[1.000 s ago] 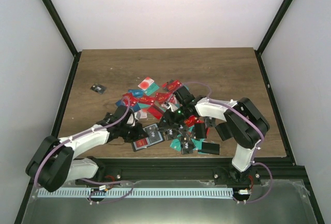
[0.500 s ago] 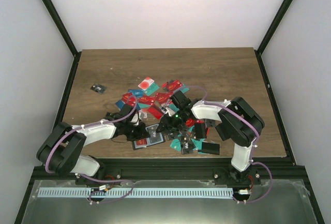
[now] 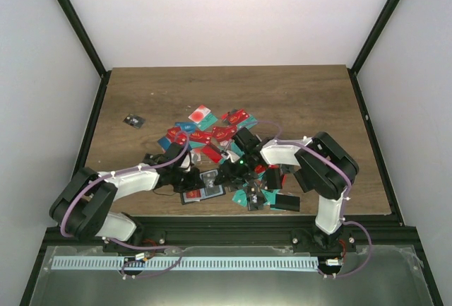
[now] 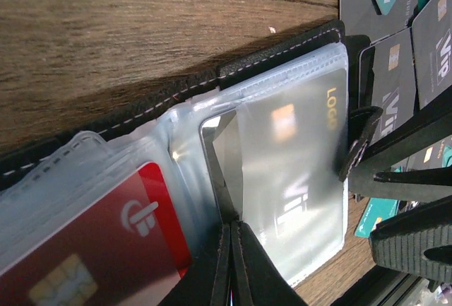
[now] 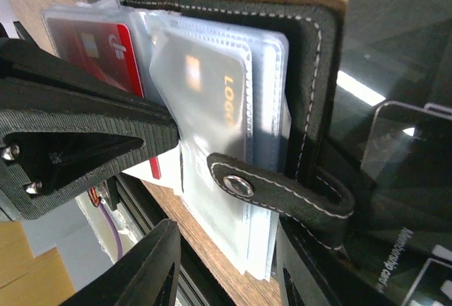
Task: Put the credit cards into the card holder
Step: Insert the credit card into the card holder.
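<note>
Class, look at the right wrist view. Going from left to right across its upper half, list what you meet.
red card → pale LOGO card, behind clear plastic → stitched black edge of the card holder → black card lying beyond it.

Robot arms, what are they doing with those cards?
The left arm has its jaws shut, seemingly pinching a clear pocket of the open holder. The right arm has its jaws open by the clasp. A red card and a grey card sit in pockets; many cards lie on the table.
</note>
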Robot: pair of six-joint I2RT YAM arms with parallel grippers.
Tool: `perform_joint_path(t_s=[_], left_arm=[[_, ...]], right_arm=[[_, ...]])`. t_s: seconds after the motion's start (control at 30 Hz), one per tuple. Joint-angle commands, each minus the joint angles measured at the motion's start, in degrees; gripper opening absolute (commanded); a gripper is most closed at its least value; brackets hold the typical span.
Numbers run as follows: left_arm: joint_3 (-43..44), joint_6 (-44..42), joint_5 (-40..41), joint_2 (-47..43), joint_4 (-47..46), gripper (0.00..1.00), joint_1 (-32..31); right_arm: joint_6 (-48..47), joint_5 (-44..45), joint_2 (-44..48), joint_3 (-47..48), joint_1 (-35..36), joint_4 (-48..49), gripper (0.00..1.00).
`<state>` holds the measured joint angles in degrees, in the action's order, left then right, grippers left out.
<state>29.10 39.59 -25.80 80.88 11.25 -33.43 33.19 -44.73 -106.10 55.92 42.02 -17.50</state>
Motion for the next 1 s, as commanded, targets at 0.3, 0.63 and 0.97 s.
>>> perform_joint_path(t_s=[0.3, 0.63, 0.97], left_arm=[[-0.98, -0.43, 3.98, 2.01, 1.59, 0.04, -1.53], [-0.98, -0.26, 4.42, 1.62, 1.85, 0.04, -1.90], [-0.98, 0.00, 4.71, 1.65, 1.76, 0.04, -2.09]], right_arm=[[-0.65, -0.34, 0.72, 0.17, 2.83, 1.66, 0.40], [-2.87, 6.50, 1.54, 4.73, 4.82, -5.68, 0.40], [-3.65, 13.95, 1.75, 8.03, 6.01, -11.38, 0.39]])
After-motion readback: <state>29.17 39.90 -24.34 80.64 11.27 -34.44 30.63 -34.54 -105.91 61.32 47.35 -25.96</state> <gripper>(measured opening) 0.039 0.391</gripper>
